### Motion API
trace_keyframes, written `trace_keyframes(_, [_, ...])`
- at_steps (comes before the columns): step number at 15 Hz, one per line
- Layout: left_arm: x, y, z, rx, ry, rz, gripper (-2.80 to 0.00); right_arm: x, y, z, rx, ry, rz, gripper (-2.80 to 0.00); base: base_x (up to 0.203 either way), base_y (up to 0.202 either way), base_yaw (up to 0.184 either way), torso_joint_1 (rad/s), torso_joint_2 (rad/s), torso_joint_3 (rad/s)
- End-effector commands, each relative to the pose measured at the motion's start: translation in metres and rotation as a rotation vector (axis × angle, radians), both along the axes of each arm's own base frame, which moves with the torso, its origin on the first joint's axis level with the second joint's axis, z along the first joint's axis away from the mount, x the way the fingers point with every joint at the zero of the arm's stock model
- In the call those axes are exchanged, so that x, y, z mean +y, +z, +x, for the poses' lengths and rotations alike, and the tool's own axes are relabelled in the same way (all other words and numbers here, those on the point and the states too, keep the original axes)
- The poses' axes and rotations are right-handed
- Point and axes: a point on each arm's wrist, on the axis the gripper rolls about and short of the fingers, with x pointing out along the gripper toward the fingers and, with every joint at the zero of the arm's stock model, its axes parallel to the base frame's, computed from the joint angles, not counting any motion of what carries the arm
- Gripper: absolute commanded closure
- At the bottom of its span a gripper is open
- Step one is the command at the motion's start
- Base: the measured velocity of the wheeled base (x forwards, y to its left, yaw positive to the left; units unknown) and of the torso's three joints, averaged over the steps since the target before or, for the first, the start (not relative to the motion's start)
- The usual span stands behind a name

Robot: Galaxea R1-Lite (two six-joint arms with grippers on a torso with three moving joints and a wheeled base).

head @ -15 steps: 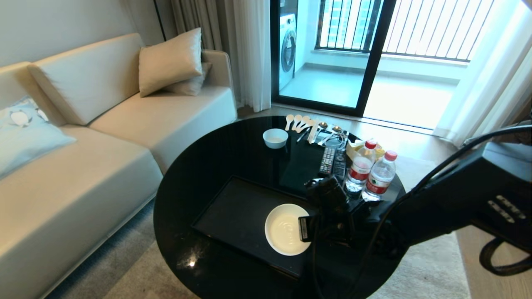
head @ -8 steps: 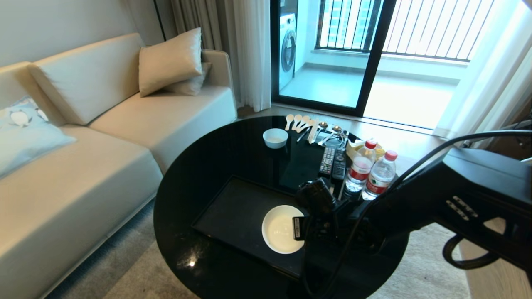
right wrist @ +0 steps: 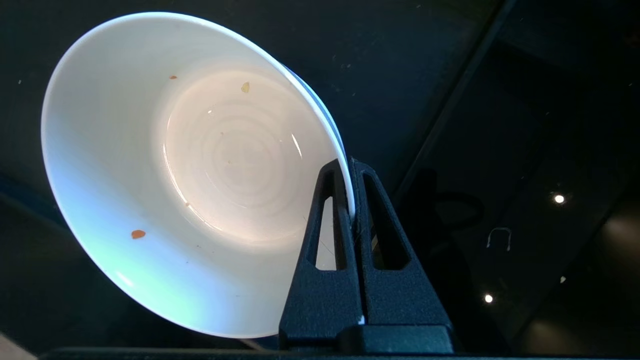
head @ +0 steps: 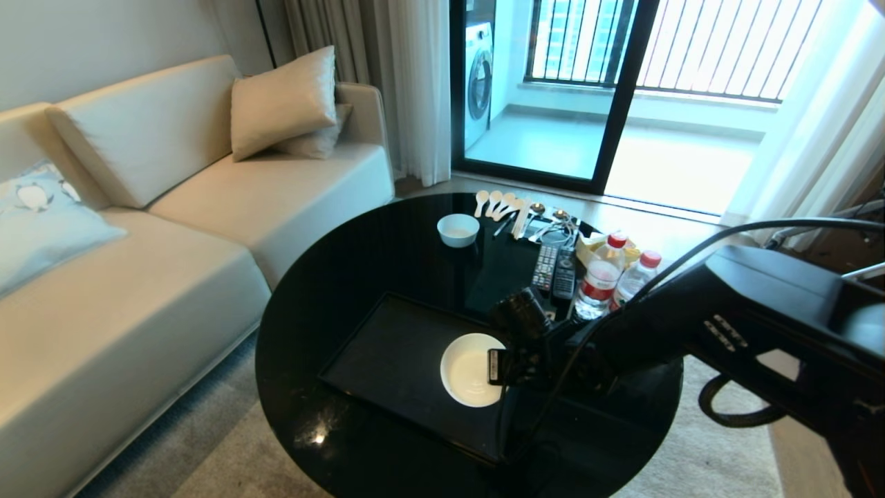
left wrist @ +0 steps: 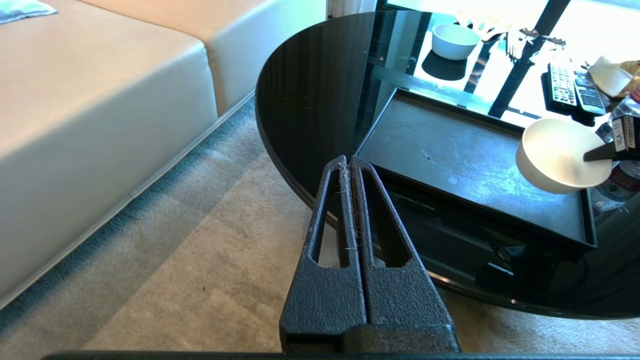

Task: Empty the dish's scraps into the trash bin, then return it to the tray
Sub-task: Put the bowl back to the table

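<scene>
The left hand (left wrist: 348,165) hung low beside the bench (head: 325,277), over the carpet, its fingers pressed together on nothing, well apart from the work.

Further in, the right hand (head: 499,366) was pinched tight on the near-right rim of the dish (head: 469,370), one finger inside the wall and one outside. The dish hung tilted over the right end of the tray (head: 394,353), its mouth turned partly back toward the arm, and from the left wrist view it looked clear of the tray floor rather than resting on it. It was all but empty: only a few specks of the scraps (right wrist: 138,233) clung to the inside. The trash bin was nowhere I could see.

What the next move turned on, as I judged it, was that the tray floor lay straight below the dish, while the rim was held off level. So the wrist had to level it and lower it before the fingers parted, or it could drop onto its edge.

Beyond the tray stood a smaller white bowl (head: 458,229).
</scene>
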Motion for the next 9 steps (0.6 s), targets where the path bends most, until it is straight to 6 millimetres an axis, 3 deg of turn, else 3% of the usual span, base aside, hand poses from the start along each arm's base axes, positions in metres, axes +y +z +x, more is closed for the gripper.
trace_keyframes(1, [0.0, 0.0, 0.0, -0.001, 0.001, -0.001, 0.0, -0.007, -0.002, 0.014, -0.006, -0.036, 0.006, 0.0, 0.0, 0.0, 0.0, 0.0, 0.0, 0.0])
trace_keyframes(9, [0.0, 0.0, 0.0, -0.001, 0.001, -0.001, 0.0, -0.014, -0.021, 0.022, 0.059, -0.13, 0.037, 0.0, 0.0, 0.0, 0.0, 0.0, 0.0, 0.0])
